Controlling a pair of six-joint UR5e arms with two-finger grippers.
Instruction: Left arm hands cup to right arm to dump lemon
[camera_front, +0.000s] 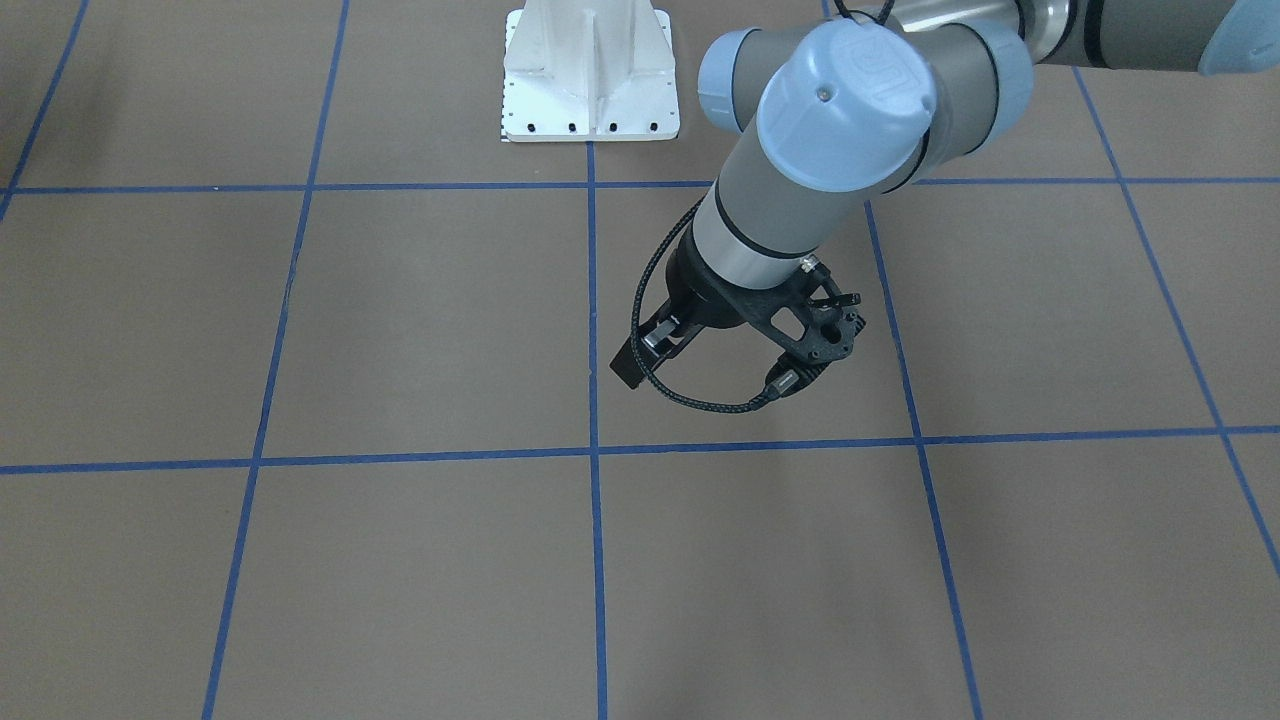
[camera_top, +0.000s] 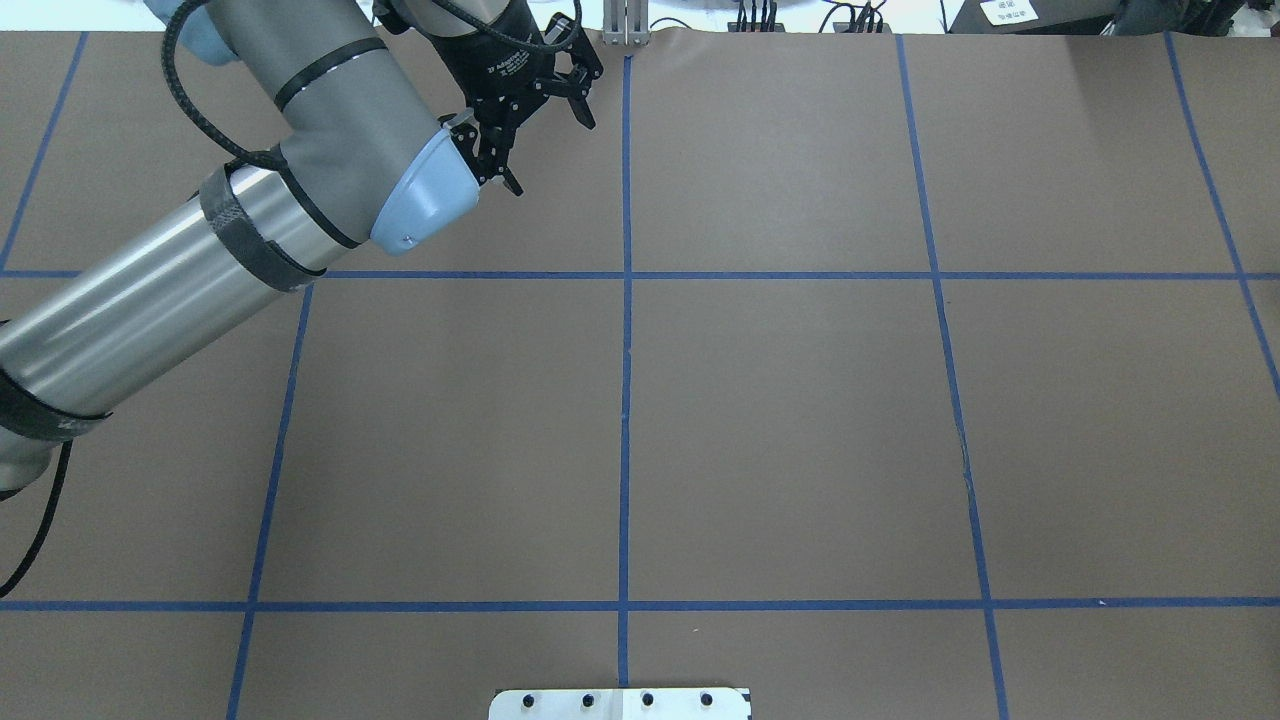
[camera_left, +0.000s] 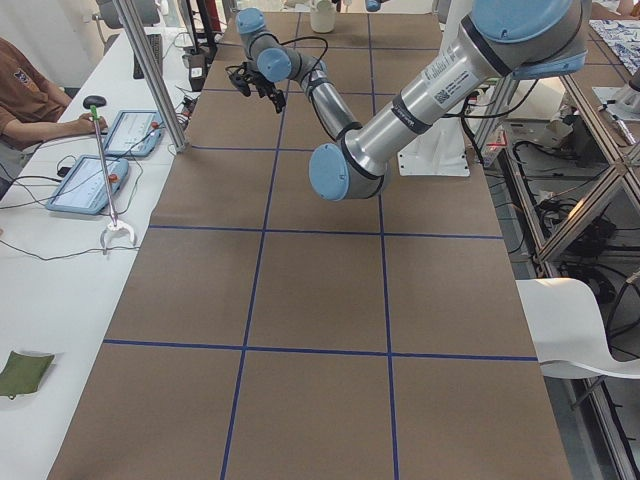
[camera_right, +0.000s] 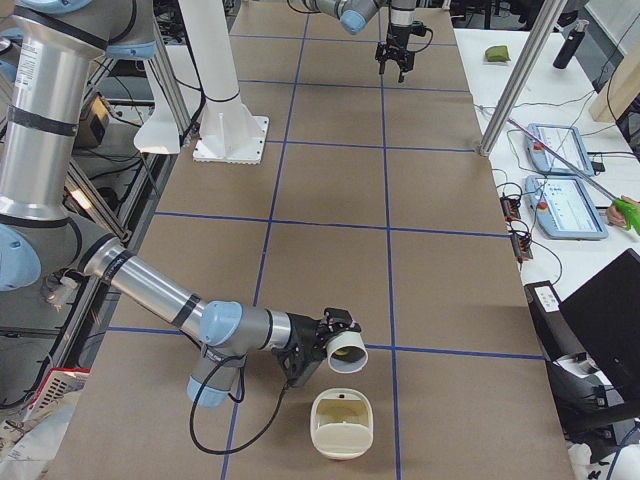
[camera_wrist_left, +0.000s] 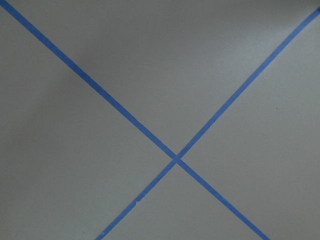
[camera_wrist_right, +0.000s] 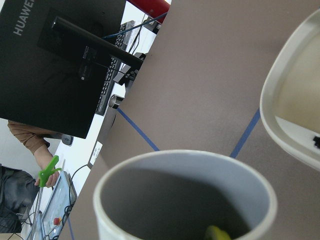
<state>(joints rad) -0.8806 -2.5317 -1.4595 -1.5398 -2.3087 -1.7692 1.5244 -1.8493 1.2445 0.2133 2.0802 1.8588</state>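
Observation:
My right gripper (camera_right: 318, 352) holds the cream-white cup (camera_right: 347, 352) tipped on its side, just above the table at my right end. The right wrist view shows the cup's rim (camera_wrist_right: 150, 170) close up and the yellow-green lemon (camera_wrist_right: 220, 233) lying inside; it also shows in the cup's mouth in the exterior right view (camera_right: 345, 352). A cream-white dish (camera_right: 342, 422) sits just below the cup's mouth. My left gripper (camera_top: 548, 148) is open and empty over the table's far side, well away from the cup. The left wrist view shows only a blue tape crossing (camera_wrist_left: 176, 159).
The white arm mount (camera_front: 590, 75) stands at the table's near edge. Side tables hold tablets (camera_left: 130, 130), a black monitor (camera_wrist_right: 60, 65) and cables. A metal post (camera_right: 515, 80) rises at the table's operator-side edge. An operator (camera_left: 25, 95) sits there.

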